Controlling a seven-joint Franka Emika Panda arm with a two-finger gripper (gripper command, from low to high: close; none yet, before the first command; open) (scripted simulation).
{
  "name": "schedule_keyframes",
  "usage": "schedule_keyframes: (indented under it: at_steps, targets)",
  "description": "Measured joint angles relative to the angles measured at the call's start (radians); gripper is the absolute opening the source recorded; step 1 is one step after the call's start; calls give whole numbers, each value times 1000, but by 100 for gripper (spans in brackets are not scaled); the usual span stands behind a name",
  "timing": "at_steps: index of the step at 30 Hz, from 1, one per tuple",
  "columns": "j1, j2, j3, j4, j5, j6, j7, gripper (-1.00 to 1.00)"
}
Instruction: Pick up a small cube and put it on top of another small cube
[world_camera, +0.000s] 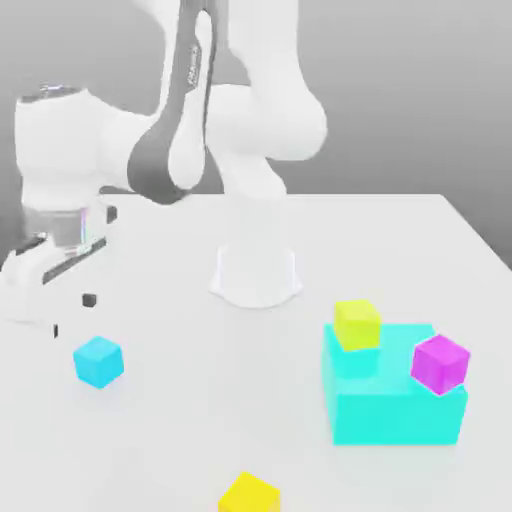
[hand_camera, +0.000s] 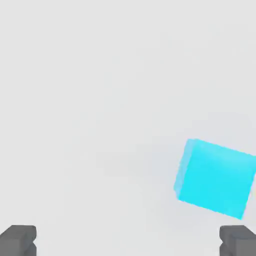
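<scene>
1. Exterior view took in part of the white bench (world_camera: 200, 420): the white arm (world_camera: 180, 140) rose from a round base (world_camera: 255, 275) at the frame's middle and bent over toward the left edge, where the gripper (world_camera: 70, 315) hung above the bench surface.
2. That same view held the small sky-blue cube (world_camera: 98, 361) at lower left, resting on the bench just below and to the right of the gripper in the frame, apart from it.
3. At lower right stood a large turquoise block (world_camera: 395, 400), with a yellow cube (world_camera: 357, 324) on its upper left corner and a magenta cube (world_camera: 440, 363) on its right side; both sat on the block, apart from each other.
4. A second yellow cube (world_camera: 249, 494) lay at the bottom edge, partly cut off by the frame.
5. The hand view gave what the exterior view could not: the two dark fingertips (hand_camera: 18, 240) stood at the bottom corners of the frame, far apart, so the gripper (hand_camera: 128, 242) was spread wide and held nothing.
6. In that view the sky-blue cube (hand_camera: 215, 177) sat at the right, turned at an angle, its far corner touching the frame's edge, and it lay off to one side of the gap between the fingertips.
7. Both fingertips were cut off by the bottom of the hand view, and in the exterior view the gripper's left part ran out of the frame.
8. The arm's upper links were cropped by the top edge of the exterior view.
</scene>
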Motion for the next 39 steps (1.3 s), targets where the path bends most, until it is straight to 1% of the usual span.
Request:
schedule_keyframes:
  at_steps: [3, 8, 9, 16, 22, 24, 29, 39]
  targets:
    - [-19, 98, 6, -7, 21, 77, 31, 0]
    - [-45, 277, 43, 21, 50, 224, 16, 0]
    - [-49, 300, 48, 25, 51, 243, 15, -100]
    - [-50, 299, 48, 25, 50, 245, 16, -100]
    - [-38, 105, 28, -9, 16, 85, 41, -100]
    - [-41, 33, 41, -19, 18, 24, 39, -100]
    - [159, -147, 153, -25, 102, -142, -30, -100]
    - [610, -479, 353, -35, 251, -456, -153, -100]
